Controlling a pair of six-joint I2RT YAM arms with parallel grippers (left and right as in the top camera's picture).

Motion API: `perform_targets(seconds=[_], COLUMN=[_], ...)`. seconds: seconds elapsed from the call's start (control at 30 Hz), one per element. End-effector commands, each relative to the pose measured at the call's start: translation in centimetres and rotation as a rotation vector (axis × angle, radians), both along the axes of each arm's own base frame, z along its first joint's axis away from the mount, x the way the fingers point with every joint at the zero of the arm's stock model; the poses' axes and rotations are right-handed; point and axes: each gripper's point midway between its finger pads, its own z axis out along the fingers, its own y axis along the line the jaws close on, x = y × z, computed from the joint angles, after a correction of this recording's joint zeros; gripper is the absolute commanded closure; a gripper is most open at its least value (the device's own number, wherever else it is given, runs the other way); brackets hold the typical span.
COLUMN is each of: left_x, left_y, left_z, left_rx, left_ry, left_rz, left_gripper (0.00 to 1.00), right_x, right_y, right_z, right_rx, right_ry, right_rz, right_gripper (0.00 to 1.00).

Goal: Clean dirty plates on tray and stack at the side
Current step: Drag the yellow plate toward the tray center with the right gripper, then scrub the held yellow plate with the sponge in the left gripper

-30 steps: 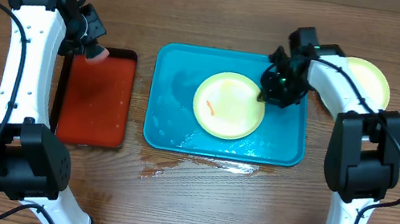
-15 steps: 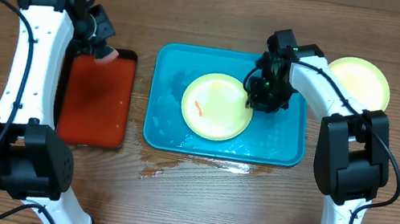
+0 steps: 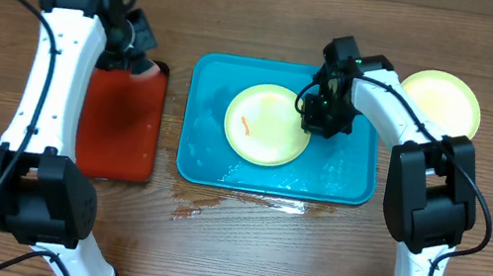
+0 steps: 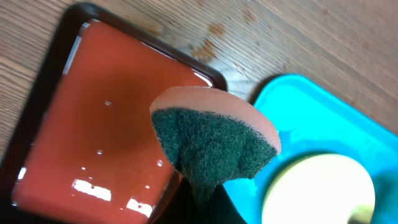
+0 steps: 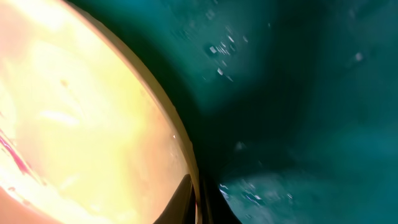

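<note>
Fingers of the right gripper (image 3: 323, 121) are pinching the rim of the smeared pale yellow-green round plastic plate (image 3: 264, 126), steadying it on the turquoise rectangular plastic tray (image 3: 350, 180) beneath them. The left gripper (image 3: 139, 58) is clenching a pink green-faced sponge (image 4: 211, 140), seemingly readied for scrubbing.

Top-down overhead; only right wrist close over tray (image 3: 351, 174)
</note>
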Motion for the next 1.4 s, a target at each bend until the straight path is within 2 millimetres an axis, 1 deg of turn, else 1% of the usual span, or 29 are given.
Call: perform_targets(seconds=[0.0, 0.17, 0.23, 0.3, 0.43, 0.6, 0.73, 0.93, 1.03, 1.1, 1.23, 1.27, 1.37], left_x=[-0.2, -0.2, -0.2, -0.5, -0.9, -1.0, -0.5, 0.3, 0.6, 0.6, 0.2, 0.2, 0.6], left_y=[-2.7, -6.8, -8.4, -9.8, -12.3, -14.6, -16.1, -19.0, -20.3, -20.9, -20.9, -20.7, -19.4], left_z=[-1.1, -1.8, -2.5, -3.4, -5.6, -8.1, -9.3, -10.5, -11.7, -12.9, -15.0, -15.4, -15.8], left_rx=[-0.023, -0.057, -0.053, -0.053, -0.054, -0.08, -0.103, -0.121, -0.124, -0.122, -0.108, -0.103, -0.063], left_ry=[0.019, 0.01, 0.007, 0.008, 0.002, -0.024, -0.067, -0.129, -0.132, -0.122, -0.077, -0.07, -0.068], left_rz=[-0.078, -0.172, -0.209, -0.241, -0.3, -0.287, -0.279, -0.333, -0.359, -0.37, -0.37, -0.365, -0.35], left_gripper=[0.96, 0.96, 0.96, 0.96, 0.96, 0.96, 0.96, 0.96, 0.96, 0.96, 0.96, 0.96, 0.96], right_x=[0.4, 1.5, 1.8, 2.0, 2.0, 1.9, 1.7, 1.7, 1.7, 1.7, 1.9, 1.9, 1.9], right_y=[1.1, 3.4, 4.3, 4.7, 4.7, 4.7, 5.1, 5.3, 5.3, 5.3, 4.8, 4.6, 4.3], right_z=[-0.4, -0.1, 0.1, 0.1, 0.2, 0.1, 0.2, 0.3, 0.3, 0.3, 0.1, 0.1, 0.0], right_rx=[-0.017, 0.02, 0.034, 0.042, 0.049, 0.048, 0.065, 0.07, 0.071, 0.07, 0.044, 0.034, 0.014], right_ry=[-0.015, -0.08, -0.097, -0.101, -0.069, -0.063, -0.052, -0.052, -0.054, -0.055, -0.066, -0.07, -0.074], right_rz=[-0.071, -0.087, -0.101, -0.125, -0.24, -0.245, -0.24, -0.237, -0.237, -0.237, -0.243, -0.245, -0.248], right_gripper=[0.96, 0.96, 0.96, 0.96, 0.96, 0.96, 0.96, 0.96, 0.96, 0.96, 0.96, 0.96, 0.96])
